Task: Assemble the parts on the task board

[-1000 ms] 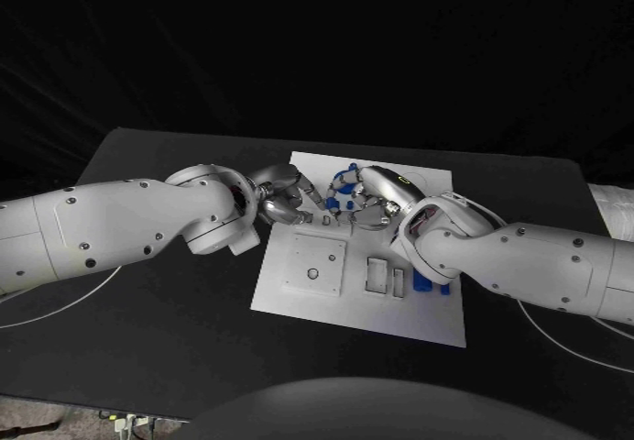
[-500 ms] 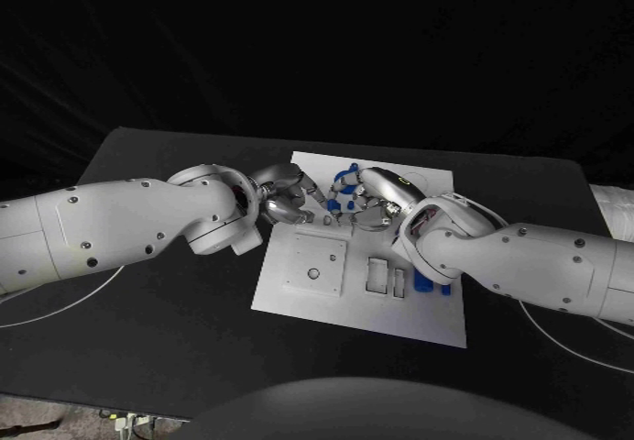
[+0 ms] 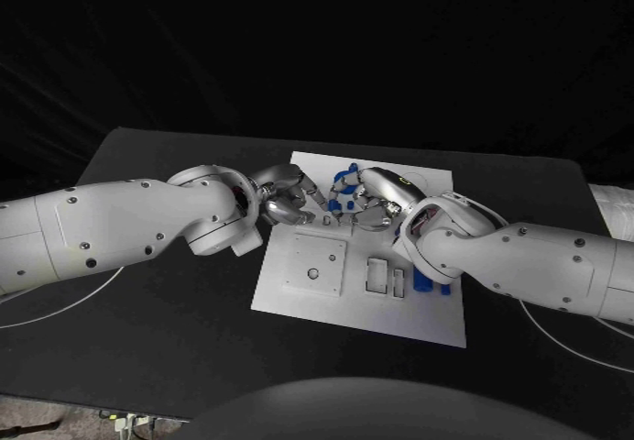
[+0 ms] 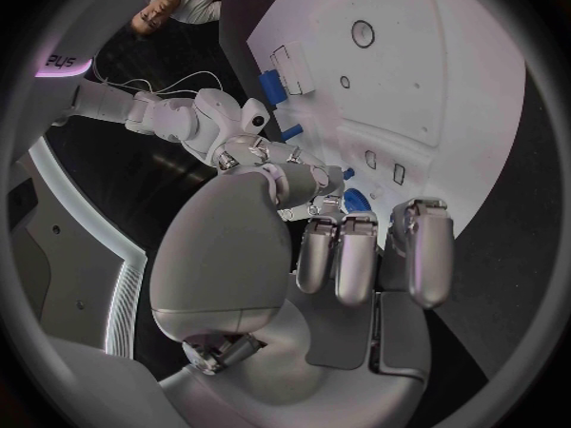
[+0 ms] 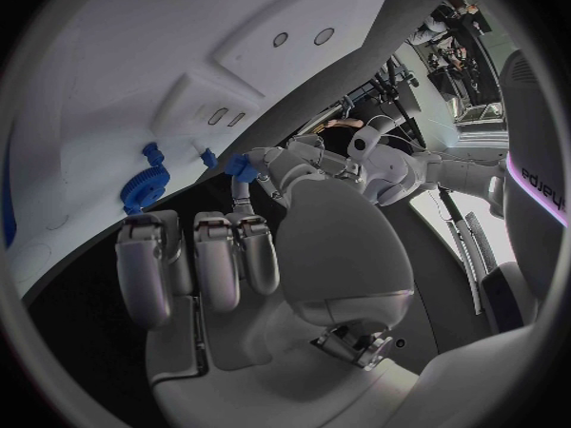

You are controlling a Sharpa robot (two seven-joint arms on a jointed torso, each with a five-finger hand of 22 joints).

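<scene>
Table [image 3: 158,348]: black; white task board [image 3: 331,307] lies mid-table, long side running near to far.
Board, near half: raised square plate with a small hole [image 3: 319,262] toward the left edge; two slotted recesses [image 3: 386,277] beside it; blue part [image 3: 425,280] at the right edge, partly hidden by the right arm.
Board, far half: both hands meet here, fingertips close together, just short of the far edge.
Left hand [image 3: 284,200]: comes in over the board's left edge. Fingers curled in; whether they grasp anything — cannot tell.
Right hand [image 3: 373,200]: comes in from the right edge; thumb and a finger pinch a small blue part [image 5: 243,169] — the part shows at the fingertips in the right wrist view.
Other parts: blue gear [image 5: 142,189] sits on the board near the right hand's fingers; blue pieces [image 3: 346,181] show between the two hands toward the far edge.
</scene>
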